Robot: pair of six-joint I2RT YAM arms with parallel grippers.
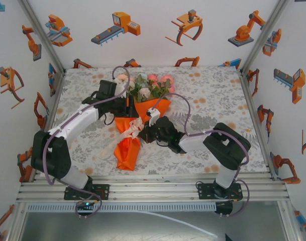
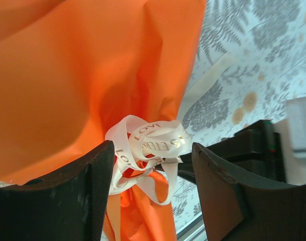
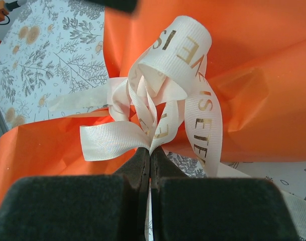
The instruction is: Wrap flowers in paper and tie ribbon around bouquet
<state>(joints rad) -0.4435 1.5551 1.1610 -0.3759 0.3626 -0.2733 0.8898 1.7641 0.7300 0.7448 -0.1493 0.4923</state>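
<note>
High rear camera overlooks the table [image 1: 218, 95]; both wrist cameras closely face the ribbon [image 2: 153, 144] knot.

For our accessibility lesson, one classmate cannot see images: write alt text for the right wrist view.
The right hand, shut, pinches a cream ribbon with gold lettering, looped in a loose knot around crinkled orange paper. A grey leaf-print tablecloth lies behind, at upper left.
</note>
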